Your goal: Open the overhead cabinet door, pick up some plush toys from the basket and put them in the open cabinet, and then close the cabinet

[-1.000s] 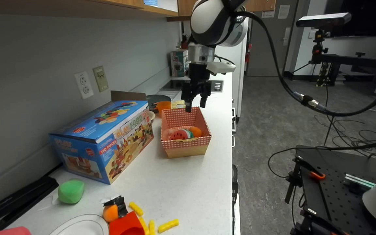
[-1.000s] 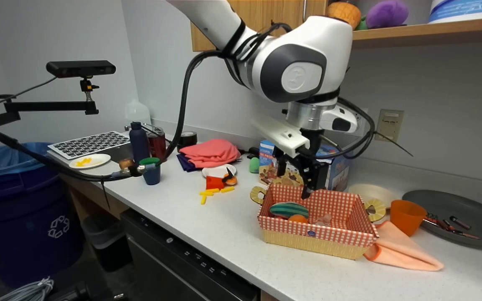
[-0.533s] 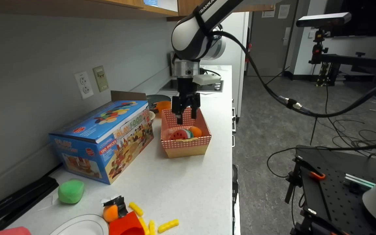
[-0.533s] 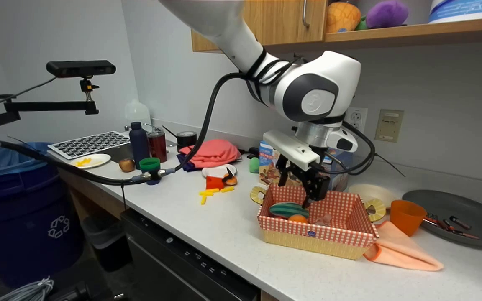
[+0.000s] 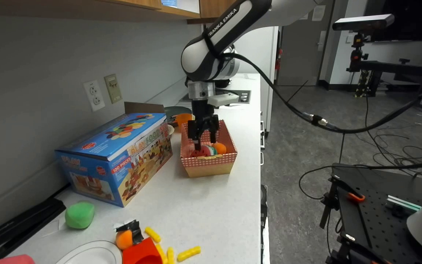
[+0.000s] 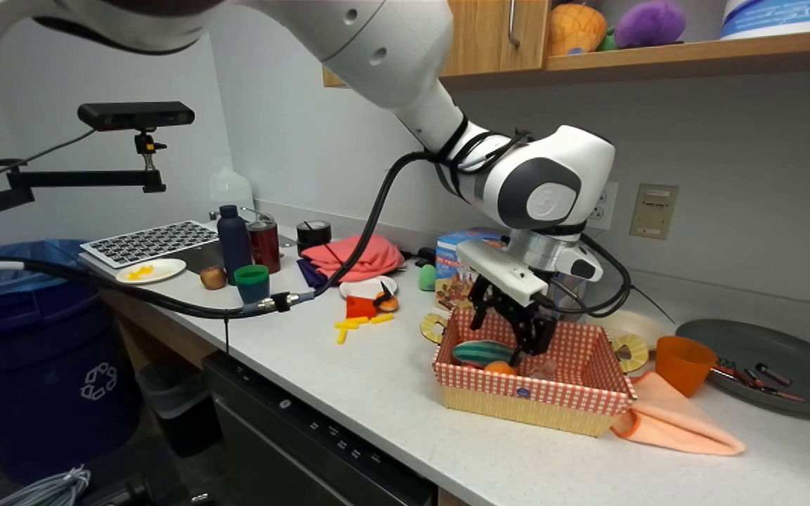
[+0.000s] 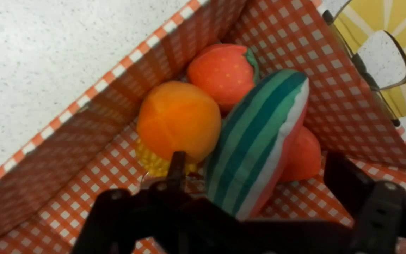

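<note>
Inside the basket (image 6: 538, 411), plush watermelon (image 7: 256, 141), strawberry (image 7: 222, 74) and orange (image 7: 178, 120) lie below the gripper (image 7: 256, 158), its jaws apart.

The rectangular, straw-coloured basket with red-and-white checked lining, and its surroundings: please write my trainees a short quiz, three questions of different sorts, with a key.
1. True or false: the green-striped, wedge-shaped watermelon plush toy lies inside the straw-coloured basket.
2. Multiple choice: which sits on the shelf of the light wooden overhead cabinet? (a) the dark blue cylindrical bottle (b) the rounded purple plush toy (c) the orange plastic cup
3. Fill the gap: the black two-fingered gripper is ____ (open or shut).

Key: 1 true; 2 b; 3 open.
</note>
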Robot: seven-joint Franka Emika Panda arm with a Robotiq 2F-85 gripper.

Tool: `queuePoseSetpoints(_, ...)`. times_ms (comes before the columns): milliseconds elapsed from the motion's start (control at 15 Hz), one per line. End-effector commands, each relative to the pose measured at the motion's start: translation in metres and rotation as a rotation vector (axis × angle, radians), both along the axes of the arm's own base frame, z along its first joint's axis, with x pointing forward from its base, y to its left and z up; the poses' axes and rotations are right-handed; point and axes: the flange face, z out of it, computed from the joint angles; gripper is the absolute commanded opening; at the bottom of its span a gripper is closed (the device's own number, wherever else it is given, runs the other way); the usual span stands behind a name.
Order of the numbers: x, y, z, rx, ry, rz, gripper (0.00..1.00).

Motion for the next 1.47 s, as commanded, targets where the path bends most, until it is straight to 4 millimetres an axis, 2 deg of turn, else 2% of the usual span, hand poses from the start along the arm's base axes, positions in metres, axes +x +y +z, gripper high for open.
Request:
queuePoseSetpoints(0,0.014,0.005,-0.010,0.011,0.045,0.042,0.89)
queuePoseSetpoints(67,0.015,0.007,-0.012,0.012,0.055,0.050,0.72)
queuePoseSetpoints(333,0.018,0.010,-0.019,0.011,0.091,0.066,0.40)
queuePoseSetpoints(533,0.019,0.005,-0.018,0.009,0.103,0.055,0.18)
queuePoseSetpoints(667,0.019,0.003,-0.010,-0.001,0.111,0.049,0.04)
queuePoseSetpoints(733,0.018,0.003,-0.001,-0.016,0.118,0.049,0.01)
queuePoseSetpoints(867,0.013,0.003,0.024,-0.031,0.132,0.062,0.00)
queuePoseSetpoints(933,0.009,0.001,0.044,-0.043,0.132,0.069,0.02)
queuePoseSetpoints(1067,0.000,-0.003,0.086,-0.057,0.128,0.084,0.00)
queuePoseSetpoints(1400,-0.019,-0.024,0.216,-0.179,-0.030,0.075,0.02)
